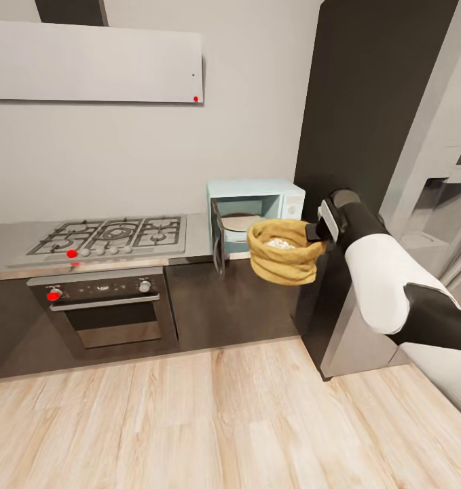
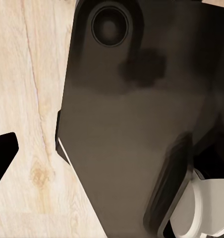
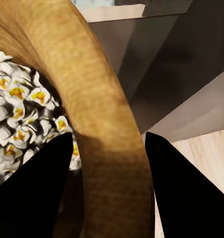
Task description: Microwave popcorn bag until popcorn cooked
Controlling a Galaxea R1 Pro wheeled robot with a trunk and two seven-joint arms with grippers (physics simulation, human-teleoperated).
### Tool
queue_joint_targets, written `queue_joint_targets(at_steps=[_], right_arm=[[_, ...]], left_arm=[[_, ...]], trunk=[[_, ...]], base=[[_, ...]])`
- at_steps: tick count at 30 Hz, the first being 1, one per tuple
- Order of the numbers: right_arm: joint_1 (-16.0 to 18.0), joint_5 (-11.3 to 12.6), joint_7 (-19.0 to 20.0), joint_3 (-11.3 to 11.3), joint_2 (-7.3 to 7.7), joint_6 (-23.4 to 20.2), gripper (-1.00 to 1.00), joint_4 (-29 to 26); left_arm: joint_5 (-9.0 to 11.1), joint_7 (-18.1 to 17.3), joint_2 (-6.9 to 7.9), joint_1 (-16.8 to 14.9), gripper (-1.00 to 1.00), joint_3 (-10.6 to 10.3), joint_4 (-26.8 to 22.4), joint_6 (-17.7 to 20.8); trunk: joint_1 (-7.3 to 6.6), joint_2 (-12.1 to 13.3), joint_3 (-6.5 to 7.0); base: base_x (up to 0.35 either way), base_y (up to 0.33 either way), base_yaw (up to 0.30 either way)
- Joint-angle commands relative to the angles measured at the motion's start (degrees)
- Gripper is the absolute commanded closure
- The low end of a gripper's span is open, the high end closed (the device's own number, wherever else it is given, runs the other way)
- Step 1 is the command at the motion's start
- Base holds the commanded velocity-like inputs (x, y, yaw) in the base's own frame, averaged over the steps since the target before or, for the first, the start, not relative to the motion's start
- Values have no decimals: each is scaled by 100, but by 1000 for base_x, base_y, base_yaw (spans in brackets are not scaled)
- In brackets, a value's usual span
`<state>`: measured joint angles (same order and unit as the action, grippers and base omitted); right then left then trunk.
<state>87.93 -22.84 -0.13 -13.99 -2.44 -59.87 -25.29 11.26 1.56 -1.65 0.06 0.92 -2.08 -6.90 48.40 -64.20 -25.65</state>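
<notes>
1. We see the right gripper (image 3: pixel 108 173) clamped on the rolled rim of the bag (image 1: pixel 284 252), 1 dark finger (image 3: pixel 35 188) inside over the popcorn (image 3: pixel 18 114) and the other outside the rim.
2. In the head view the bag hangs in the air at the end of the right arm, just in front of the open microwave (image 1: pixel 257 210) and off the edge of the countertop (image 1: pixel 196 241), not resting on either.
3. The left gripper's state we cannot tell: the left wrist view gives us 1 black fingertip (image 2: pixel 3 158) at the edge over pale wood floor (image 2: pixel 28 74), beside a large dark panel of the robot's own body.
4. The microwave's inside is partly hidden behind the bag (we make out a pale round plate in it, no more). Its door stands swung out toward the hob (image 1: pixel 111 234).
5. The bag is golden-brown, coarse like burlap, squat and wrinkled, with a thick rolled rim. The popcorn is puffed, white with yellow centres.
6. The countertop is brushed grey steel over dark brown fronts; the microwave is a pale mint box.
</notes>
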Motion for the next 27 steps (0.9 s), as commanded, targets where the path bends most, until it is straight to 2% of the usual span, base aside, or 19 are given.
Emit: queue_joint_targets(at_steps=[1,20,27], right_arm=[[19,-26,-11,-56,-18,-13,100,1],[40,7,4,-159,-47,-13,100,-2],[40,7,4,-191,-47,-13,100,-2]], left_arm=[[25,11,-2,2,-100,5,-4,-12],[25,11,-2,3,-100,5,-8,1],[34,10,-2,3,-100,-13,-3,30]], trunk=[[0,-3,-6],[0,-3,-6],[0,-3,-6]], base=[[0,0,0],[1,0,0],[250,23,0]])
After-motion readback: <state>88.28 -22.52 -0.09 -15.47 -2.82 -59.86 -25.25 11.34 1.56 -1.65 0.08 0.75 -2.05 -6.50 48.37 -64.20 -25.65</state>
